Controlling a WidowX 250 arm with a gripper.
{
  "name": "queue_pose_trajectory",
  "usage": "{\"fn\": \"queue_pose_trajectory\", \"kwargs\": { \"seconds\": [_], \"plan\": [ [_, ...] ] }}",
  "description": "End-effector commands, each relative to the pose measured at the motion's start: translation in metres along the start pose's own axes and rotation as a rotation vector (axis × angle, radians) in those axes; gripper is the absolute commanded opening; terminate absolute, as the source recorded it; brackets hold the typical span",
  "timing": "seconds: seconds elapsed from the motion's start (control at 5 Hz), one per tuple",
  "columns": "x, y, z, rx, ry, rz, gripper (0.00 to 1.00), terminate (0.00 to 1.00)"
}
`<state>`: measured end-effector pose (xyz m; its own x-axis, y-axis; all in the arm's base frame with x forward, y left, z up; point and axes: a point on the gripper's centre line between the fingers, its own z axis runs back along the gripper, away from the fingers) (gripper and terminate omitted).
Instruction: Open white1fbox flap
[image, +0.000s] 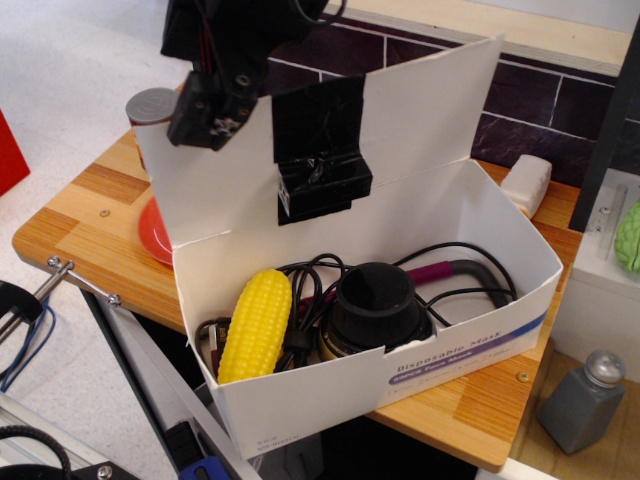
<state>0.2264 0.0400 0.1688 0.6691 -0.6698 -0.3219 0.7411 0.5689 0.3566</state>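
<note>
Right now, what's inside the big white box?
Inside the white box lie a yellow corn cob, a round black thing and tangled black cables. What sits under them is hidden. The flap stands upright.

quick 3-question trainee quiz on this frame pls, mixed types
1. True or false: the flap stands upright at the back of the white box.
2. What lies at the box's left end? A) corn cob B) orange C) sponge
3. Fill in: the patch on the flap's inner face is black ____.

Key: 1 true; 2 A; 3 tape.
</note>
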Motion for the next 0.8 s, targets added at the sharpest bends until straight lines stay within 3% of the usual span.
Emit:
{"fn": "queue_pose_trajectory", "kwargs": {
  "seconds": [0.0, 0.2, 0.6],
  "plan": [
    [0.000, 0.025, -0.008, 0.076, -0.097, -0.190, 1.00, 0.00],
    [-0.001, 0.036, -0.012, 0.119, -0.126, -0.264, 1.00, 0.00],
    [0.001, 0.054, -0.022, -0.011, -0.223, -0.253, 1.00, 0.00]
  ]
}}
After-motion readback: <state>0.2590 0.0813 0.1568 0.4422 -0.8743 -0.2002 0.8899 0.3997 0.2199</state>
